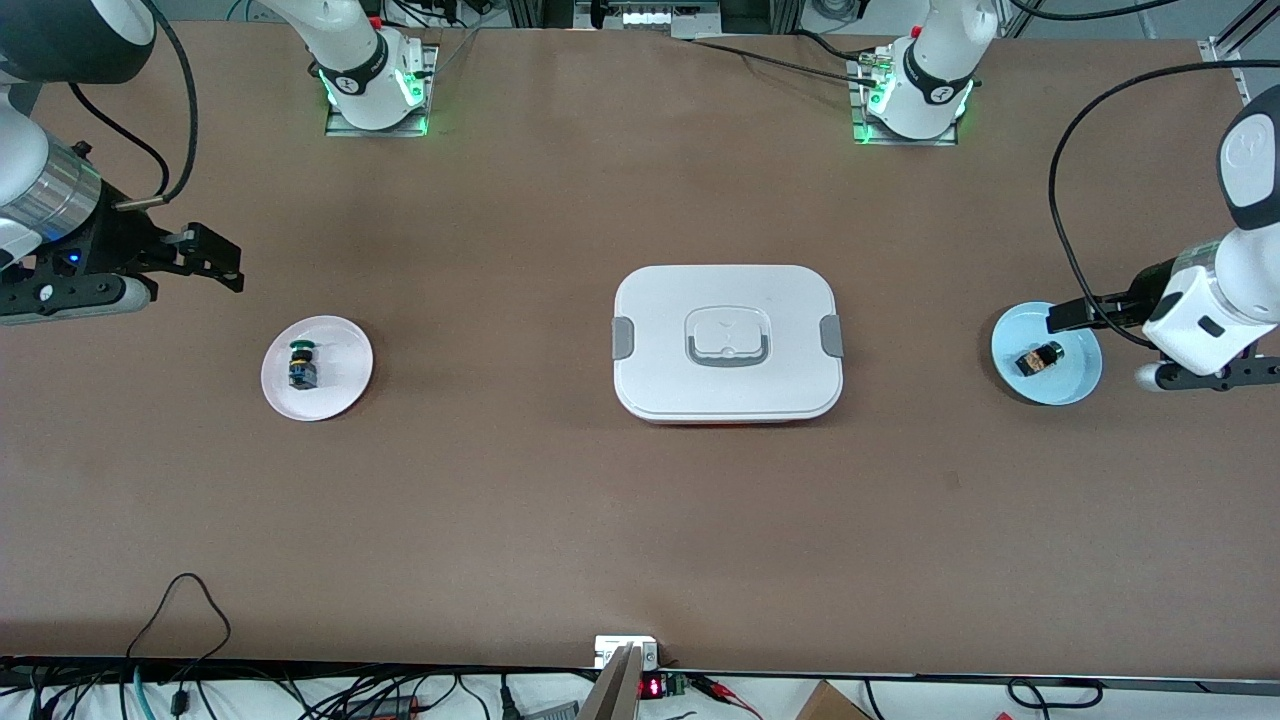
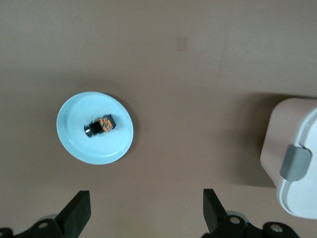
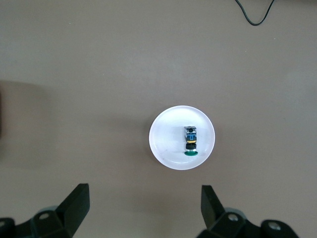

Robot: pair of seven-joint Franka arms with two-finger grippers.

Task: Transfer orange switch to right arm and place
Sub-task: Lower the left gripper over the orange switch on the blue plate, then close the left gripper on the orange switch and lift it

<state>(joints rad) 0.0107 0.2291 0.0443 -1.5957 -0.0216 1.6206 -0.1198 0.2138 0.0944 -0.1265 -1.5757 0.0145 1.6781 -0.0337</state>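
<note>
The orange switch (image 1: 1040, 358) lies on its side on a light blue plate (image 1: 1072, 388) toward the left arm's end of the table. It also shows in the left wrist view (image 2: 100, 126) on that plate (image 2: 78, 144). My left gripper (image 1: 1110, 345) hovers over the plate's edge, open and empty, and its own view (image 2: 146, 210) shows the jaws wide apart over bare table. My right gripper (image 1: 180, 275), with the silver wrist, hovers open and empty at the right arm's end (image 3: 143, 208).
A green-capped switch (image 1: 302, 365) lies on a white plate (image 1: 342, 388) near the right gripper, also in the right wrist view (image 3: 190, 140). A white lidded box (image 1: 727, 343) with grey clasps sits mid-table. Cables lie along the table edge nearest the front camera.
</note>
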